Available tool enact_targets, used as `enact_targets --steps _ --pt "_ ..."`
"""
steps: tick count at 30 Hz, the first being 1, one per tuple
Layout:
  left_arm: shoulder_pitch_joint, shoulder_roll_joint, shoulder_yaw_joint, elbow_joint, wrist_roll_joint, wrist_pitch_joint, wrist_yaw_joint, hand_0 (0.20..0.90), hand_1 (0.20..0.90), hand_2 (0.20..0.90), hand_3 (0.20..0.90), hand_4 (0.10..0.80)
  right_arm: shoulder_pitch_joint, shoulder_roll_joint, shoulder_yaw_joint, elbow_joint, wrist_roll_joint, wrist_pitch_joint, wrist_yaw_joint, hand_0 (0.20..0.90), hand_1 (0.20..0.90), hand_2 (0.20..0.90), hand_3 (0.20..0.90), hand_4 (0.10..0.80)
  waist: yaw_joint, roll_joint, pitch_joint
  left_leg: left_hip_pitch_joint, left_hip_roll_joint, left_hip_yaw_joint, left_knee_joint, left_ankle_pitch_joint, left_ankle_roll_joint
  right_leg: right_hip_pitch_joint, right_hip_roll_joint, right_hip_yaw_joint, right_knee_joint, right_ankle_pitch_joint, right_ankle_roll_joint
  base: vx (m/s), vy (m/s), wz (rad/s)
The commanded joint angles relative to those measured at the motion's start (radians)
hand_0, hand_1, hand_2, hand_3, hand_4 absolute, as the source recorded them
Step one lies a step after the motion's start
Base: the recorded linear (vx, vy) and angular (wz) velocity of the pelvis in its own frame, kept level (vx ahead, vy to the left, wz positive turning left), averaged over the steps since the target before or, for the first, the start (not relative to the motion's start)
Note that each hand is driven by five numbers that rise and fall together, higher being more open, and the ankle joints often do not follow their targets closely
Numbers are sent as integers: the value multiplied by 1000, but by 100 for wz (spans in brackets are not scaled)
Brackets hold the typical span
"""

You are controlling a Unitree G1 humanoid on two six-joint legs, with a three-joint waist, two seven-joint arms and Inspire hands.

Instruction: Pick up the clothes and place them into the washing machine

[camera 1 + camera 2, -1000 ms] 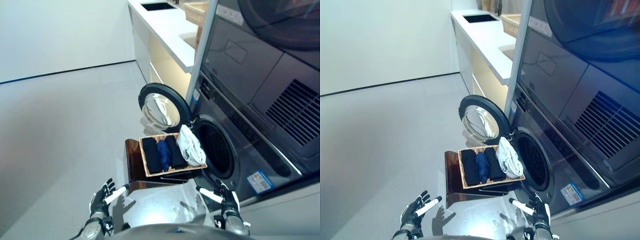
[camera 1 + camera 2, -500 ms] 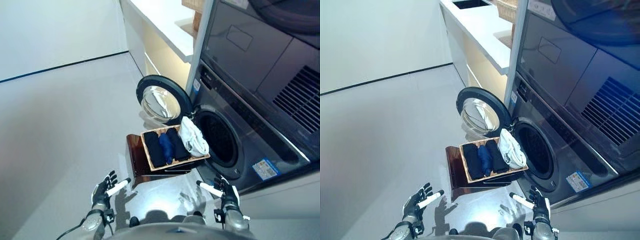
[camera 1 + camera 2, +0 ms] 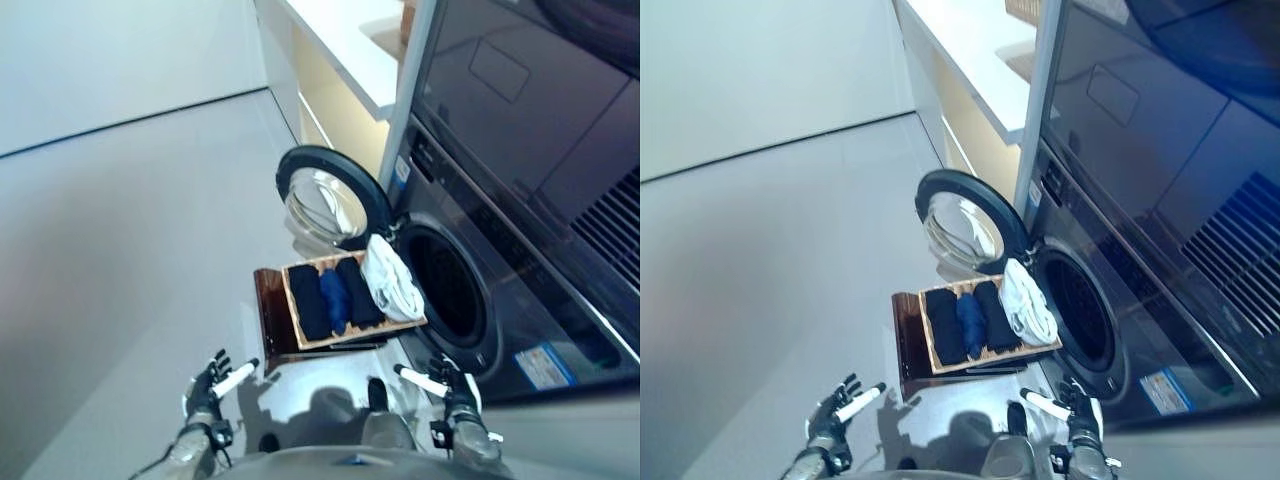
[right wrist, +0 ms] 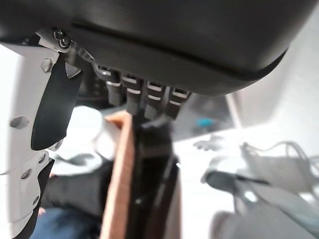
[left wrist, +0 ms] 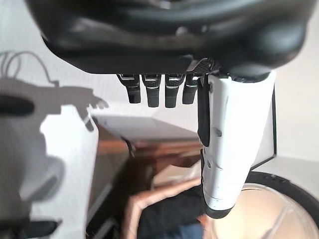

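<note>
— What are the hands doing?

— From my seat, the left hand (image 3: 207, 388) sits at about 7 o'clock in the head view, fingers relaxed and loosely spread, white-covered thumb sticking out; it holds nothing and touches nothing. The right hand (image 3: 452, 392) is at about 5 o'clock, the same: fingers slack, thumb out, empty (both wrist views agree).

— And the clothes?

— I see them in the wooden tray (image 3: 300, 340), near the middle of the view, at 12 o'clock from the hands and well apart from both. Inside lie a black roll (image 3: 309, 299), a blue roll (image 3: 333, 298), another dark roll (image 3: 357, 289) and a white garment (image 3: 390, 282), side by side. The tray rests on a dark brown stand (image 3: 268, 310).

— Anything around it?

— The washing machine (image 3: 480, 270) stands at 3 o'clock of the tray, its drum opening (image 3: 448, 292) just beside the white garment. Its round door (image 3: 325, 200) hangs open at 12 o'clock of the tray. A white counter (image 3: 345, 45) runs off towards 12 o'clock.
</note>
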Motion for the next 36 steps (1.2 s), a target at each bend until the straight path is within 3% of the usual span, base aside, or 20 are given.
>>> enact_targets --steps 1,6,13,17,22,25,27,29,32,33,34,36 --pt "-59 107 18 -35 -44 -58 -2 900 900 900 900 800 -66 18 -19 -40 -8 -64 -12 900 900 900 900 800 5 -87 -37 145 -28 -3 54 -113 18 -165 -70 27 94 80 34 101 -161 18" --pt "-80 92 -1 -22 -43 -61 6 900 900 900 900 800 -73 0 -29 -30 -6 -73 -24 900 900 900 900 800 7 -67 -45 133 20 -18 40 -38 -12 -149 -54 -41 121 40 21 78 -141 38" --pt "-106 94 -9 -24 -36 -62 17 900 900 900 900 800 -62 -4 -43 1 14 -79 -19 900 900 900 900 800 2 -41 -55 100 80 -24 69 85 -26 -172 6 -29 160 -17 -21 47 -135 14" --pt "-127 93 -18 -10 -37 -55 21 900 900 900 900 800 -65 -4 -54 9 32 -84 -25 900 900 900 900 800 5 -44 -42 46 91 -16 213 187 -18 -134 41 -29 165 -52 -62 68 -172 12" --pt "-148 91 -26 -4 -35 -50 27 900 900 900 900 800 -66 -13 -74 3 52 -95 -36 900 900 900 900 800 15 -57 -29 -13 98 41 316 242 5 -68 71 -24 161 -93 -97 102 -137 14" --pt "-167 86 -35 5 -38 -52 37 900 900 900 900 800 -72 -21 -84 0 57 -96 -50 900 900 900 900 800 34 -78 -15 -137 55 55 260 165 24 -30 50 -3 150 -118 -85 150 -25 22" --pt "-169 89 -35 -2 -45 -54 40 900 900 900 900 800 -83 -27 -83 11 58 -97 -57 900 900 900 900 800 58 -93 -8 -213 14 46 223 120 22 -7 44 24 138 -128 -76 172 -18 18" --pt "-166 91 -32 10 -54 -58 41 900 900 900 900 800 -94 -29 -73 13 55 -99 -62 900 900 900 900 800 86 -94 1 -269 -20 15 171 130 12 25 51 57 121 -132 -69 196 34 -19" --pt "-157 88 -25 24 -65 -60 38 900 900 900 900 800 -104 -28 -66 14 54 -103 -67 900 900 900 900 800 117 -78 10 -337 -47 -10 114 188 5 79 63 99 99 -149 -61 226 85 -35" --pt "-154 89 -25 27 -66 -63 38 900 900 900 900 800 -107 -26 -64 12 55 -105 -70 900 900 900 900 800 126 -76 15 -349 -60 -3 104 203 8 102 64 110 94 -158 -59 257 150 -38" --pt "-153 88 -25 25 -69 -62 34 900 900 900 900 800 -110 -19 -65 10 59 -106 -72 900 900 900 900 800 122 -69 15 -349 -59 56 116 196 16 129 62 120 89 -172 -55 186 120 -44" --pt "-153 88 -27 31 -71 -62 33 900 900 900 900 800 -113 -13 -62 21 61 -105 -71 900 900 900 900 800 125 -70 14 -341 -66 60 122 186 23 133 55 128 86 -174 -52 126 131 -76"
